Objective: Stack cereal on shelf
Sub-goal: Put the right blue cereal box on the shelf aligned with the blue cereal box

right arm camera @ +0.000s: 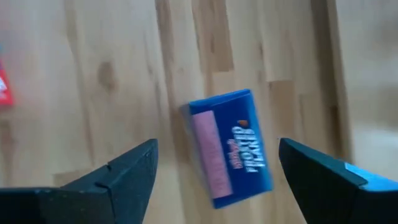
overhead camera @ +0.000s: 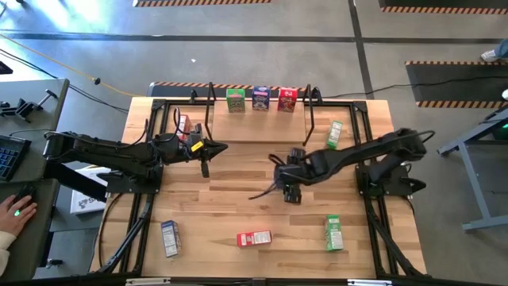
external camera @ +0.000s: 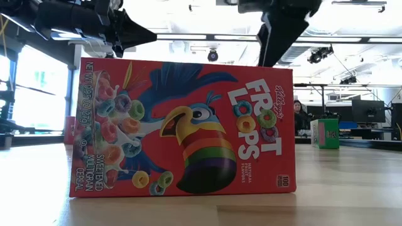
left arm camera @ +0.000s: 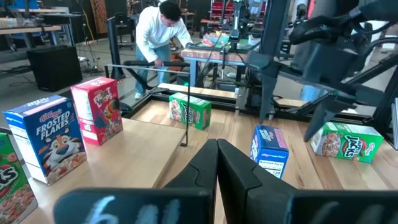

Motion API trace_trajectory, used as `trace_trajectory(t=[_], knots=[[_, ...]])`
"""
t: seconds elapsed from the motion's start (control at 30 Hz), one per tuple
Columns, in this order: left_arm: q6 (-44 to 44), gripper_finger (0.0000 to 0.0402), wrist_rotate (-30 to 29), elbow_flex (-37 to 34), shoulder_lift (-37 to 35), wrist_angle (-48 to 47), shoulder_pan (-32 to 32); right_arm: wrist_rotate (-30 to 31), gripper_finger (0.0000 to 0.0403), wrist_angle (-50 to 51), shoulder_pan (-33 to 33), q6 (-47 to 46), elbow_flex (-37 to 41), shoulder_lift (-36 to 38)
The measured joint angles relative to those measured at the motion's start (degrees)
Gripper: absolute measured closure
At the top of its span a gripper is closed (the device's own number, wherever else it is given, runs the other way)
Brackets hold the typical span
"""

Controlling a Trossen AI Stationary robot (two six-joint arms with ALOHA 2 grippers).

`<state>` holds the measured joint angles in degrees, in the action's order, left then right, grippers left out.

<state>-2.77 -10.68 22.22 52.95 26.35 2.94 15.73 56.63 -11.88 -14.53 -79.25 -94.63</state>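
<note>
Three cereal boxes, green (overhead camera: 235, 99), blue (overhead camera: 260, 98) and red (overhead camera: 286, 99), stand in a row on the shelf (overhead camera: 258, 123) at the table's far edge. My right gripper (right arm camera: 217, 146) hangs open over the table's middle, pointing steeply down. A small blue cereal box (right arm camera: 227, 149) stands on the tabletop below it, between the fingers and apart from both. In the high view the gripper (overhead camera: 292, 191) hides this box; the left wrist view shows the box (left arm camera: 268, 149) upright. My left gripper (overhead camera: 208, 151) waits shut and level at the left, holding nothing.
More cereal boxes lie on the table: blue-white (overhead camera: 169, 238), red (overhead camera: 254, 237) and green (overhead camera: 333, 233) near the front edge, green (overhead camera: 334, 134) at the far right, red (overhead camera: 183, 125) at the far left. A person works beyond the table (left arm camera: 158, 34). A hand rests at the left (overhead camera: 16, 210).
</note>
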Motion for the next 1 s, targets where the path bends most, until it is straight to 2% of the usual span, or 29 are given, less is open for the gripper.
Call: trace_trajectory(t=[0.1, 0.27, 0.57, 1.0], knots=[[0.00, 0.0401, 0.02, 0.00, 0.00, 0.00, 0.00, -0.94, 0.0091, 3.71, 1.70, 3.35, -4.72, -3.22], [-0.02, 0.0401, 0.02, 0.00, 0.00, -0.07, 0.00, -9.66, 0.0091, 6.63, 4.51, 9.03, -6.92, -7.37], [-0.02, 0.0401, 0.04, 0.00, 0.00, -1.09, 0.00, -8.51, 0.0094, 8.60, 6.43, 8.38, -6.92, -8.88], [-0.04, 0.0401, 0.04, 0.00, 0.00, -1.18, 0.00, -11.67, 0.0186, 9.37, 7.02, 5.79, -6.37, -8.88]])
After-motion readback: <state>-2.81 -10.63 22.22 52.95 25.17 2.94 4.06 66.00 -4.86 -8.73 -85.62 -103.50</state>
